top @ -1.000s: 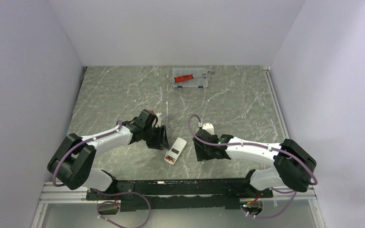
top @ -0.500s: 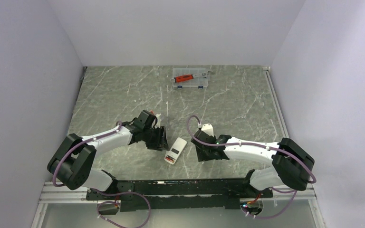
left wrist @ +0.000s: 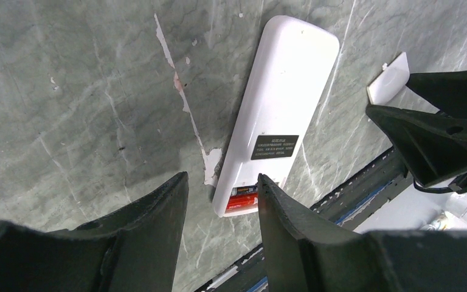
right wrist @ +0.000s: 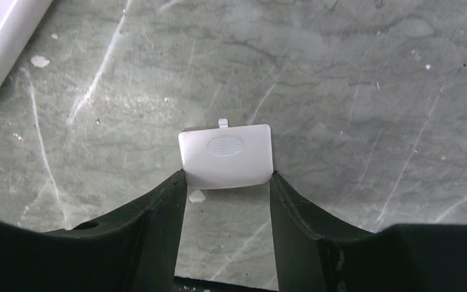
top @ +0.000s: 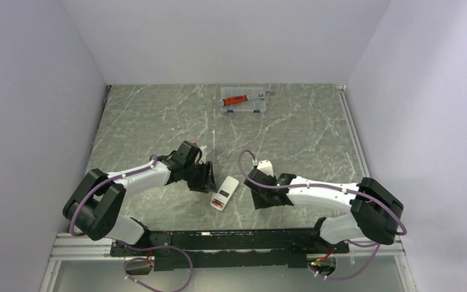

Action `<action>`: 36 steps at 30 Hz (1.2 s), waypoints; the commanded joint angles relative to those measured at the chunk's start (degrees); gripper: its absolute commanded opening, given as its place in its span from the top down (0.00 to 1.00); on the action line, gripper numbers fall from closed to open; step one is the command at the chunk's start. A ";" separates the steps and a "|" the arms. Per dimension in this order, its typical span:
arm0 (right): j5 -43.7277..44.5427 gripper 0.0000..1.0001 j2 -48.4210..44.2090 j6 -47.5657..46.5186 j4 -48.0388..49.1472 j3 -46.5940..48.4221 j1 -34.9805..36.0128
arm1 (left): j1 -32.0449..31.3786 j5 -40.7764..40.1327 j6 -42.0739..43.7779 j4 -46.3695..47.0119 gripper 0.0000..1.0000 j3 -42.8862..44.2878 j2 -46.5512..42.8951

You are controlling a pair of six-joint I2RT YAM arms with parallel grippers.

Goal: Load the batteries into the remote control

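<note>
I've narrowed right pincer [right wrist: 226, 176] onto the battery cover [right wrist: 226, 152], frame center, touching 2 edges. Left pincer [left wrist: 222, 177] half-wide, empty, beside remote control [left wrist: 280, 103]. Batteries [left wrist: 241, 201] look seated; I judge cover-fitting next.

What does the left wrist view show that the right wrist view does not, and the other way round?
Only the left wrist: the back of the remote with its dark label, a red-orange battery in the open recess at one end, and the open left hand.
Only the right wrist: the ribbed patch on the cover.
Both: cover, right hand, table, and the remote, though the right wrist catches only its white edge.
</note>
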 commanded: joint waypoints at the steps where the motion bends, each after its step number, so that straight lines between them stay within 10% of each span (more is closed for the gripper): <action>1: -0.61 0.63 -3.21 0.39 -3.94 0.89 0.43 | 0.22 2.00 -0.13 2.44 0.49 0.20 0.83; 13: -2.05 0.64 -8.78 -0.55 -4.23 -0.21 0.64 | -0.97 4.41 -3.94 5.20 0.49 -3.96 1.04; 36: -5.30 0.29 -3.93 -9.61 3.82 0.35 -4.27 | -7.40 2.17 -9.87 9.27 0.49 -5.50 1.52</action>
